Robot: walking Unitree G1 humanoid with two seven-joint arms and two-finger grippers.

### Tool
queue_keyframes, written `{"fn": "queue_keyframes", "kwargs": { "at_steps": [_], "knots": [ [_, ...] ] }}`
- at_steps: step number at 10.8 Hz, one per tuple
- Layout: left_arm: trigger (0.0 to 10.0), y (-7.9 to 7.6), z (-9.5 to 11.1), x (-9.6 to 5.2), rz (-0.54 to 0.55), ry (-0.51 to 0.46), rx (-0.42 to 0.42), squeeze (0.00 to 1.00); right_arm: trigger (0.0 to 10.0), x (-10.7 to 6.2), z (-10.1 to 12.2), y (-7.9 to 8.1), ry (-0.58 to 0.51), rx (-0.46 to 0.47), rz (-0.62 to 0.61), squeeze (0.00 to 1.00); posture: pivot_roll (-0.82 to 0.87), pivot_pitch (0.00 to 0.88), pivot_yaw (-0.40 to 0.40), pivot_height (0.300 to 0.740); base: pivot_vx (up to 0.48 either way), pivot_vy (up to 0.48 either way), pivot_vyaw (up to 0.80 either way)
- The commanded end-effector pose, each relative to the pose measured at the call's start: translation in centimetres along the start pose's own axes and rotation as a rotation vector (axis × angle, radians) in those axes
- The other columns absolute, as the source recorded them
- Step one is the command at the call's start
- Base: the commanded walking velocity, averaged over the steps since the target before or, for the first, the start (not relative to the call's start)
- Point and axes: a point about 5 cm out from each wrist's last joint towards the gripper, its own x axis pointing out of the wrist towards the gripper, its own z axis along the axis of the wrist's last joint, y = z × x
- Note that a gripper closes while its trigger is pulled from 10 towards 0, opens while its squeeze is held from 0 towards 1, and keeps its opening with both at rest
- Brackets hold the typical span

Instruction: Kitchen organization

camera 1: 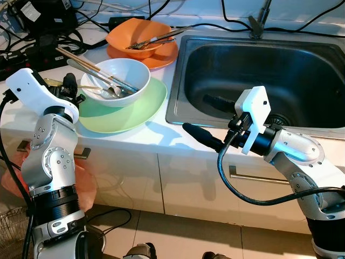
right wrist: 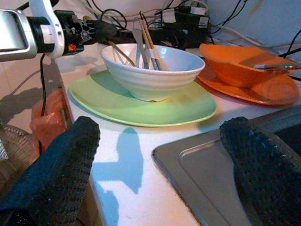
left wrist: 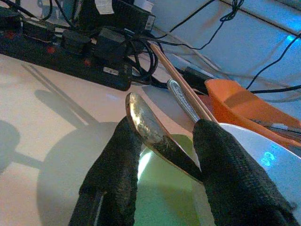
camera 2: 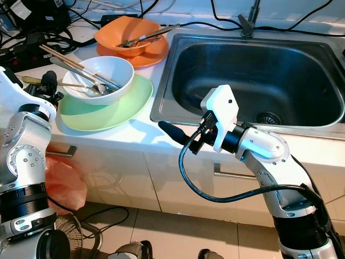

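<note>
While the right gripper (right wrist: 160, 155) hangs off the front edge of the white surface (camera 1: 156, 137) with its fingers (right wrist: 56, 165) spread wide apart and nothing between them, one finger lies toward the counter and the other toward the near-left corner of the steel sink (camera 1: 259, 70). Between that gripper and the green plate (camera 1: 126, 110) there is a bare strip of surface along the sink's rim. The left gripper (left wrist: 162, 155) sits at the plate's left edge, its fingers a little apart on either side of a gold spoon handle (left wrist: 150, 134); whether they press on it is unclear. On the plate stands a white bowl (camera 1: 121, 78) holding chopsticks (camera 1: 81, 60) and a metal spoon (camera 1: 108, 89), which jut out over its rim. Farther back, an orange bowl (camera 1: 137, 35) with utensils rests on an orange plate (camera 1: 164, 56) touching the sink's far-left corner. Black cables and a power strip (left wrist: 66, 61) crowd the rear left.
</note>
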Motion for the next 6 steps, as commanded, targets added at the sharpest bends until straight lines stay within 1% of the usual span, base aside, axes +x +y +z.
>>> {"fn": "queue_keyframes", "kwargs": {
  "at_steps": [1,2,4,5,6],
  "knots": [
    [0.0,-0.1,0.4,0.2,-0.002,-0.004,0.002,0.0,10.0,0.0,0.2,0.4,-0.008,-0.022,0.012,0.05,0.09,0.156,0.062,0.74,0.0,0.0,0.0],
    [0.0,-0.1,0.5,0.2,-0.005,-0.003,-0.006,0.0,10.0,0.0,0.2,0.4,-0.008,-0.024,0.016,0.0,0.09,0.154,0.061,0.74,0.0,0.0,0.0],
    [0.0,-0.3,0.8,0.3,-0.002,0.0,0.001,0.0,10.0,0.1,0.1,0.5,-0.005,-0.029,0.02,0.0,0.09,0.154,0.062,0.74,0.0,0.0,0.0],
    [0.0,-0.5,1.0,0.4,0.002,0.009,0.021,0.0,10.0,0.1,0.1,0.5,-0.005,-0.03,0.02,0.0,0.09,0.153,0.062,0.74,0.0,0.0,0.0],
    [0.0,-0.6,1.6,0.6,0.018,0.013,0.034,0.0,10.0,0.1,0.0,0.5,-0.004,-0.031,0.02,0.0,0.09,0.155,0.062,0.74,0.0,0.0,0.0]
  ]
}}
